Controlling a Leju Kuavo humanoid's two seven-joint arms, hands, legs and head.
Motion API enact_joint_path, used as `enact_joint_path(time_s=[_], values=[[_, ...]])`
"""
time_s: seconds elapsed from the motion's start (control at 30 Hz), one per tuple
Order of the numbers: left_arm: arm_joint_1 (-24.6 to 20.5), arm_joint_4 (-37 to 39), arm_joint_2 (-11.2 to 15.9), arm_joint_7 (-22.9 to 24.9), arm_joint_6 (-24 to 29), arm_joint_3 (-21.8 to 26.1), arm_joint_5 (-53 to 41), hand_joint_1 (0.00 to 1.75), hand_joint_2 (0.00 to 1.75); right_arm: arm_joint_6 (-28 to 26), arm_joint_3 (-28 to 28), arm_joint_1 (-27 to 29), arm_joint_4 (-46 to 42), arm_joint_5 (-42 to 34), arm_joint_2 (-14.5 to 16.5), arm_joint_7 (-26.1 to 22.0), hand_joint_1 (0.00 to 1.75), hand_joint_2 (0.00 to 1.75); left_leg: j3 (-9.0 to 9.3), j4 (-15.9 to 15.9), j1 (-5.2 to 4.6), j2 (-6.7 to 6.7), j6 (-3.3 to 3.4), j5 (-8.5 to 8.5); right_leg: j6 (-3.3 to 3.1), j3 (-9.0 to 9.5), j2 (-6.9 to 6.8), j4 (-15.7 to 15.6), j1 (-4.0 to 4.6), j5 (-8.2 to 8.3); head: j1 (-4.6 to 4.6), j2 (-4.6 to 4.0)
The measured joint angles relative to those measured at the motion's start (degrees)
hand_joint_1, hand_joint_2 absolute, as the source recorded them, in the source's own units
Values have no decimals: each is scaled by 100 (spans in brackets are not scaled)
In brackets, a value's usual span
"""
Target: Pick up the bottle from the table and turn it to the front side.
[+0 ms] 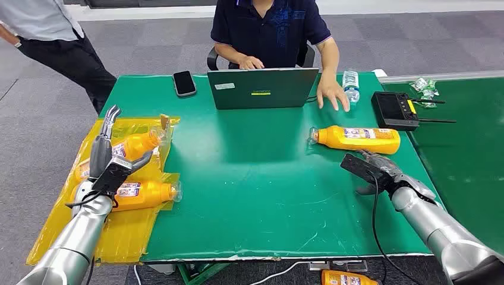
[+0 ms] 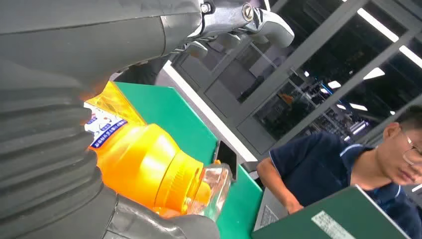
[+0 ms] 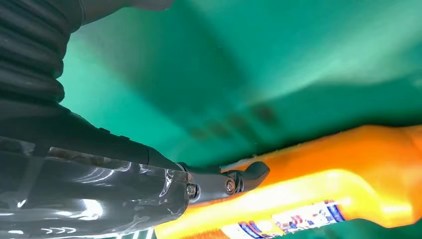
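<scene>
An orange bottle (image 1: 356, 138) lies on its side at the right of the green table (image 1: 255, 178), clear cap pointing left. My right hand (image 1: 374, 170) hovers just in front of it, fingers apart and holding nothing; in the right wrist view a dark finger (image 3: 246, 177) reaches toward the bottle (image 3: 318, 184). On a yellow sheet (image 1: 128, 231) at the left lie two more orange bottles (image 1: 134, 145) (image 1: 145, 193). My left hand (image 1: 111, 161) is raised over them with fingers spread upward. The left wrist view has the nearer bottle (image 2: 144, 167) close against the palm, not gripped.
A person sits behind an open laptop (image 1: 261, 88), one hand (image 1: 331, 94) flat on the table beside a water bottle (image 1: 350, 86). A phone (image 1: 184, 83) lies at the back left and a black controller (image 1: 395, 110) at the right edge. Another person (image 1: 53, 35) stands at the far left.
</scene>
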Motion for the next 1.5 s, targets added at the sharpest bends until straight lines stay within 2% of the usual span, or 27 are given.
enact_joint_path(time_s=[0.43, 0.63, 0.8, 1.37, 1.5], values=[[-4, 0, -9, 0, -45, 1, -61, 0, 175, -17, -33, -130, -11, 62, 28, -14, 0, 175, -1, 0, -1, 0, 1, -1, 0, -1, 0, 0, -1, 0, 0, 0], [-89, 22, -11, 0, -68, 1, -13, 0, 175, 343, -123, -519, -67, 143, -113, -5, 0, 175, 0, 0, -2, 1, 4, 3, 1, -1, -1, 0, -2, 2, 0, 0], [-151, 49, -23, 0, -71, 0, 1, 0, 175, 412, -136, -708, -83, 127, -217, -16, 0, 175, 0, 1, -2, 1, 4, 3, 1, -1, -1, 0, -2, 2, 0, 0], [-173, 63, -25, 0, -57, 0, 168, 0, 175, 311, -140, -553, -181, 15, -293, -64, 0, 175, -3, 0, -2, 0, 5, 2, 1, -2, -1, 0, -1, 2, 0, 0], [-174, 68, -25, 0, -55, 0, 162, 0, 175, 441, -139, -512, -222, 0, -292, 8, 0, 175, -3, 0, -2, 0, 5, 2, 1, -2, -2, 0, -1, 2, 1, 0]])
